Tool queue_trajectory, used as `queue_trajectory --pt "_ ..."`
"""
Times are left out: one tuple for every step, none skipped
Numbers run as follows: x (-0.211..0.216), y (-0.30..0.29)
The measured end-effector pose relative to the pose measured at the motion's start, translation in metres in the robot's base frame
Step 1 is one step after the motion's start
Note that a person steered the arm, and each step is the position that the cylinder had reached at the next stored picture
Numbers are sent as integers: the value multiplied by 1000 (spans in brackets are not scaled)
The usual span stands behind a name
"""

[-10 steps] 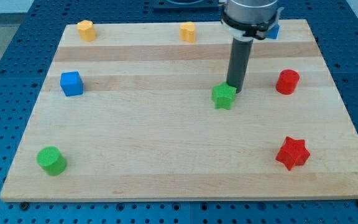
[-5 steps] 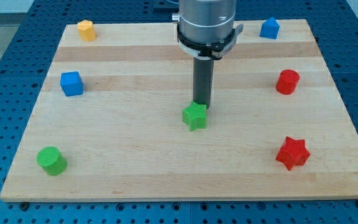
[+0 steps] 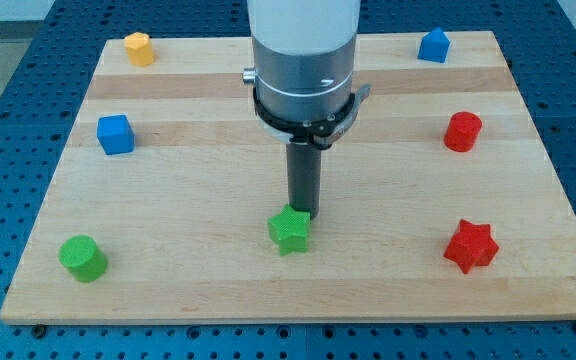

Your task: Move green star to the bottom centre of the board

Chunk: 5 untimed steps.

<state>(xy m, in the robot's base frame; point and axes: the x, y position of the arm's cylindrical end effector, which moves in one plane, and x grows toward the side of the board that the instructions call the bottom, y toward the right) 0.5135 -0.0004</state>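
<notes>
The green star (image 3: 289,231) lies on the wooden board (image 3: 218,260), a little below the board's middle and close to its centre line. My tip (image 3: 300,214) touches the star's upper right edge, on the side toward the view's top. The rod rises straight up from there to the arm's grey body.
A green cylinder (image 3: 83,258) sits at the bottom left and a blue cube (image 3: 115,134) at the left. A yellow block (image 3: 139,48) is at the top left, a blue block (image 3: 433,45) at the top right. A red cylinder (image 3: 462,131) and a red star (image 3: 470,246) are on the right.
My tip and the green star have moved together toward the view's bottom left, from right of centre to near the lower centre. The arm now hides the second yellow block at the top.
</notes>
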Motion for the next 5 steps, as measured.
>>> queue_trajectory --pt "10 -2" --pt "18 -2" --pt "27 -2" --pt "26 -2" --pt "7 13"
